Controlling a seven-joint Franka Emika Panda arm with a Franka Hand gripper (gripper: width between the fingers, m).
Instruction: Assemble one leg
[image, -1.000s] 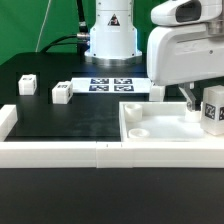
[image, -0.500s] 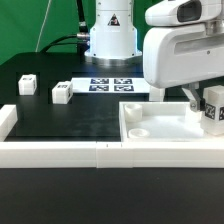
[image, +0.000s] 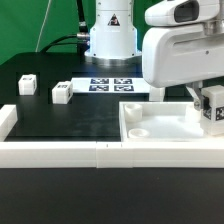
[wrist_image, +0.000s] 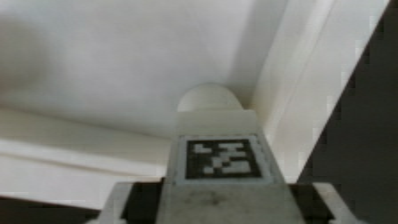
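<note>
The claw (image: 207, 104) is pinched on the leg (image: 213, 112), one finger (wrist_image: 135, 200) pressed flat against each side of the small white block, whose black-and-white tag faces the wrist camera (wrist_image: 222, 158). In the exterior view this pair sits at about three o'clock, under the arm's bulky white wrist housing (image: 180, 50), over the near right corner of the white panel with recessed corners (image: 160, 128), which lies from roughly three to five o'clock. From the wrist, a round recess (wrist_image: 210, 98) in that panel shows just beyond the leg's tip, close to the panel's raised edge; whether the leg touches the panel cannot be told from either view. Two more white blocks lie apart on the black table (image: 70, 118): a farther loose leg (image: 27, 85) at about nine o'clock and a nearer loose leg (image: 62, 93) just inward of it, both well away from the claw. The marker board (image: 112, 85) lies flat near the centre, towards twelve o'clock, right in front of the robot base (image: 110, 35). A low white wall (image: 60, 150) runs along the table's near edge from eight towards five o'clock.
</note>
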